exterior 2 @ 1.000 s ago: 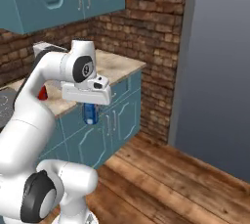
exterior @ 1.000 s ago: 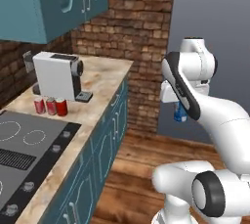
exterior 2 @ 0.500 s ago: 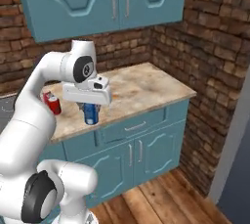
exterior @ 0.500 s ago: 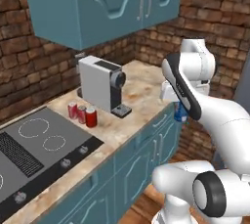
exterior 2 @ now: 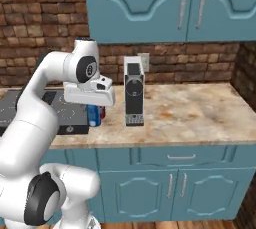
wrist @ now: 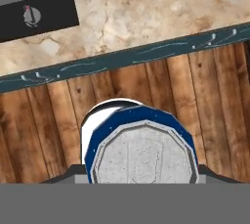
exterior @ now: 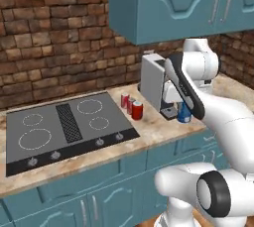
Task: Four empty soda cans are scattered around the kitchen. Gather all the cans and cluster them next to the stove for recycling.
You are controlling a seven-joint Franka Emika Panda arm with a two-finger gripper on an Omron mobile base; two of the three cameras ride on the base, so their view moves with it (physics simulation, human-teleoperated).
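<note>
gripper (wrist: 141, 179) jaws clamped on the blue soda can (exterior: 184, 113), hanging just off the tabletop (exterior: 158, 127) edge over wood floor (wrist: 49, 120), three red soda cans (exterior: 132, 107) clustered right beside the stove (exterior: 64, 127), coffee machine (exterior 2: 133, 90) nearby

Brick wall (exterior: 54, 32) at twelve o'clock, teal cupboards (exterior 2: 165, 3) overhead, a beige stone surface (exterior 2: 190, 113), plank floor (wrist: 58, 115) below.

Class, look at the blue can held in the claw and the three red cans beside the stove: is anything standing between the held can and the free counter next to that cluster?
Nothing visible blocks it. The blue can hangs in the claw near the counter's front edge. The coffee machine stands behind, and bare counter lies between it and the red cans by the stove.
</note>
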